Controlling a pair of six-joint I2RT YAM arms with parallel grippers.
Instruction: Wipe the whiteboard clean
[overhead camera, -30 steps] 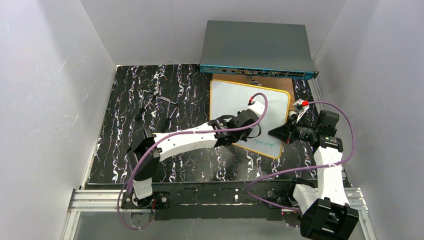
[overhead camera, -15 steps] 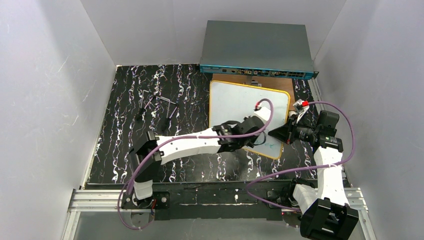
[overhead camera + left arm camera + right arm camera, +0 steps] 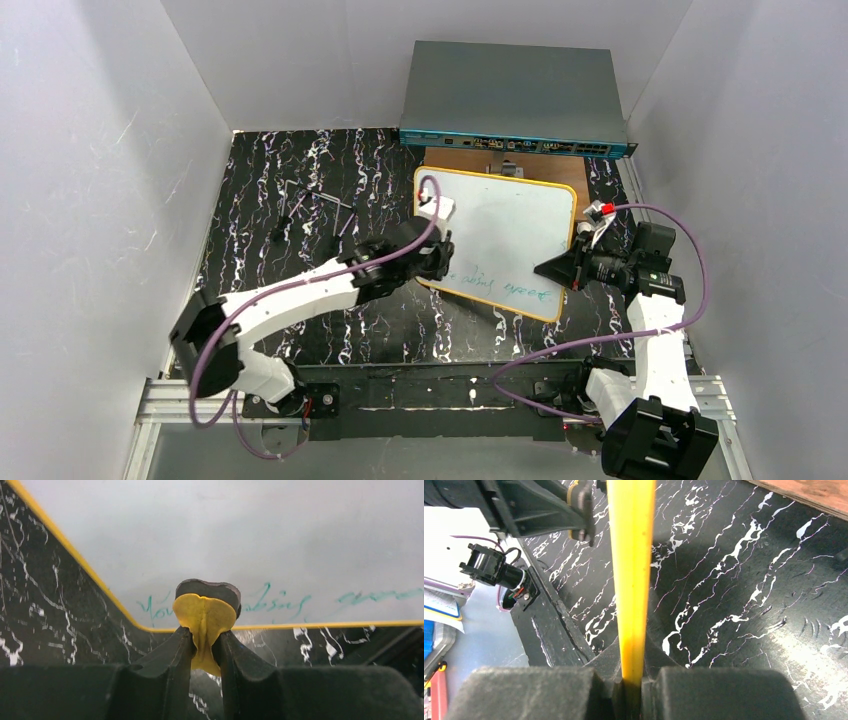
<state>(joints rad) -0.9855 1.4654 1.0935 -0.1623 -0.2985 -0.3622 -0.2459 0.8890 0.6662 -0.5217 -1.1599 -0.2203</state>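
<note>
The whiteboard is held up right of centre above the black marbled mat, white with a yellow rim. Green handwriting runs along its near edge. My left gripper sits at the board's near left corner, shut on a yellow eraser with a dark face. In the left wrist view the eraser is held in front of the whiteboard just above the rim, over the writing. My right gripper is shut on the board's right edge. In the right wrist view the yellow rim runs straight up from between the fingers of that gripper.
A grey network switch stands at the back, with a brown wooden board under its front. Thin metal tools lie on the mat to the left. White walls close in on three sides.
My left arm has swept from the board's near right part to its near left corner, uncovering the line of green writing. The board has shifted slightly left. The right arm holds still.
</note>
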